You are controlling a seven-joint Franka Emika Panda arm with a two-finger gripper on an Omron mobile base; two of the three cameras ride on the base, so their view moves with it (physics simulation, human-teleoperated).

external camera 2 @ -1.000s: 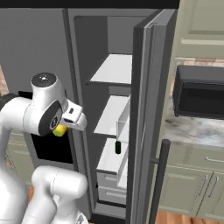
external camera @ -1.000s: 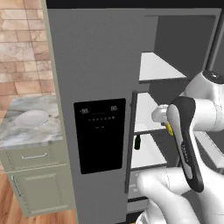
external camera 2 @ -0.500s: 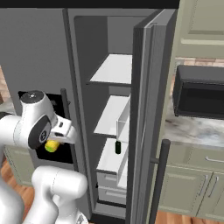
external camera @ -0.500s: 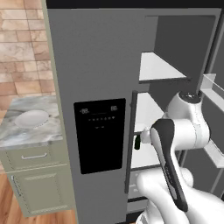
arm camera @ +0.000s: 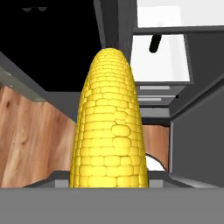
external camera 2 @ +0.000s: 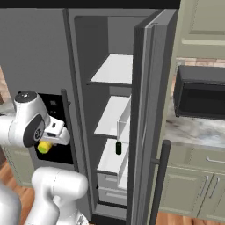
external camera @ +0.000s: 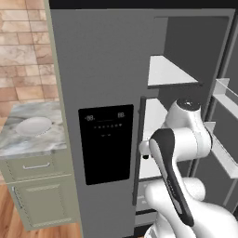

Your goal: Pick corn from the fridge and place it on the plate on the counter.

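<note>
Corn (arm camera: 109, 127) sits lengthwise in the end effector (external camera 2: 46, 145), which is clenched on it; in the hand view the cob runs straight out from the camera, its tip pointing away, so the grip appears to be on the base end. In the right base view the corn shows as a small yellow piece under the wrist, level with the black dispenser panel (external camera: 106, 142) and outside the fridge (external camera: 93, 69) compartment. Holding it clear of the shelves (external camera 2: 114, 70) leaves the arm free to swing without striking them or the open door (external camera 2: 147, 110).

Plate (external camera: 32, 125) lies on the desk (external camera: 28, 146), to the left of the fridge and well apart from the end effector. It is bare, so the placing step is not yet done. A dark bottle (external camera 2: 118, 147) stands on a lower fridge shelf and is not part of the task.

Transfer toward the desk is judged to be the step in hand. Main risk: clipping the fridge front during the swing.
</note>
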